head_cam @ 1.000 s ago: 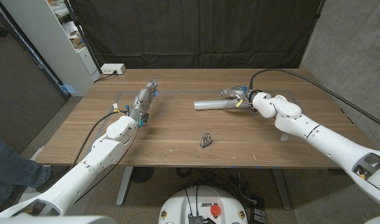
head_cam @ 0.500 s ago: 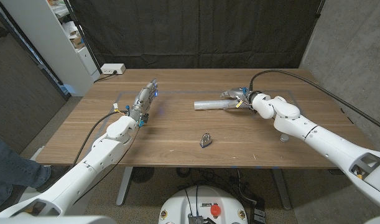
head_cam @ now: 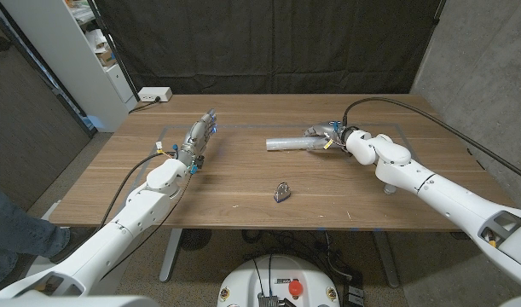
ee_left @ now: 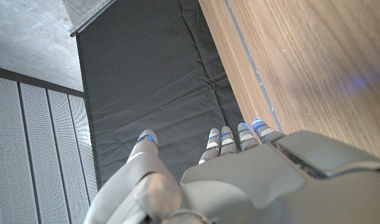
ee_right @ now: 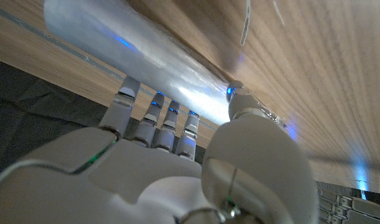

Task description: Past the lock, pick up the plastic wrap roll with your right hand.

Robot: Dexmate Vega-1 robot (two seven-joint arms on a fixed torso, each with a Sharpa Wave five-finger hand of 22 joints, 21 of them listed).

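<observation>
The plastic wrap roll (head_cam: 286, 142) lies on the wooden table (head_cam: 243, 179), a silvery tube at the far middle. My right hand (head_cam: 322, 134) is at its right end. In the right wrist view the fingers (ee_right: 153, 115) reach round the far side of the roll (ee_right: 134, 43) and the thumb (ee_right: 239, 99) is at its near side, but the hand is still closing and does not grip it yet. The small metal lock (head_cam: 282, 193) sits nearer to me, in front of the roll. My left hand (head_cam: 198, 139) is stretched out over the table's left part and holds nothing; its fingers (ee_left: 230, 138) point toward the far edge.
A white power strip (head_cam: 154, 95) lies at the far left corner. A white shelf unit (head_cam: 94, 51) stands beyond the table on the left, and a black curtain hangs behind. A person's leg (head_cam: 13, 226) shows at the lower left. A small clear object (head_cam: 389, 188) lies under my right forearm.
My right hand has settled slightly lower and closer onto the roll's right end. The roll, the lock and the left hand have not moved.
</observation>
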